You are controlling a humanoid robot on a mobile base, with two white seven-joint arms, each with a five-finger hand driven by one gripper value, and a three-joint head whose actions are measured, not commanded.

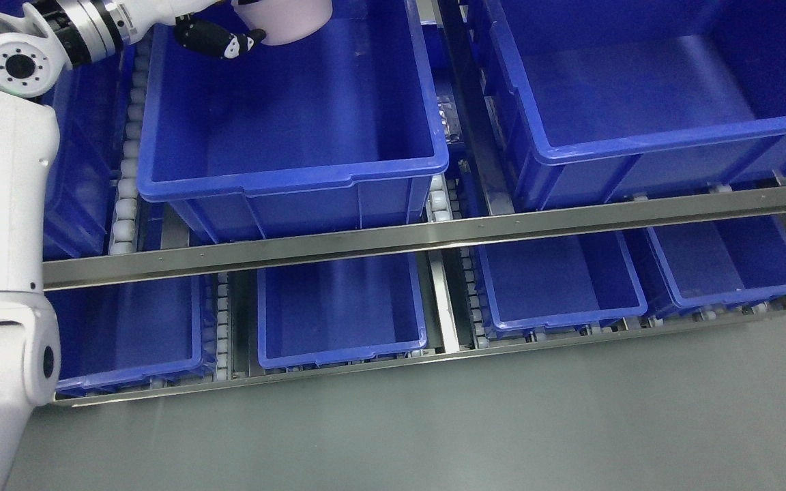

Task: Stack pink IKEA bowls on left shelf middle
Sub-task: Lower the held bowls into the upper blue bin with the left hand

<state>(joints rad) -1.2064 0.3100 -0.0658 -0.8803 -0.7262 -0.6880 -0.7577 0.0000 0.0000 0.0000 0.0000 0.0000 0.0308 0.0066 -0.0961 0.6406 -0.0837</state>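
Note:
A pale pink bowl shows at the top edge, hovering over the back of a large blue bin on the middle shelf level. My left hand, black-fingered, is curled against the bowl's left side and holds it. Its white arm comes up along the left edge. The bowl's upper part is cut off by the picture's top. The bin's floor beneath shows no other bowls.
A second large blue bin stands to the right, past a steel divider. A steel rail fronts the shelf. Several smaller blue bins sit on the lower level. Grey floor lies in front.

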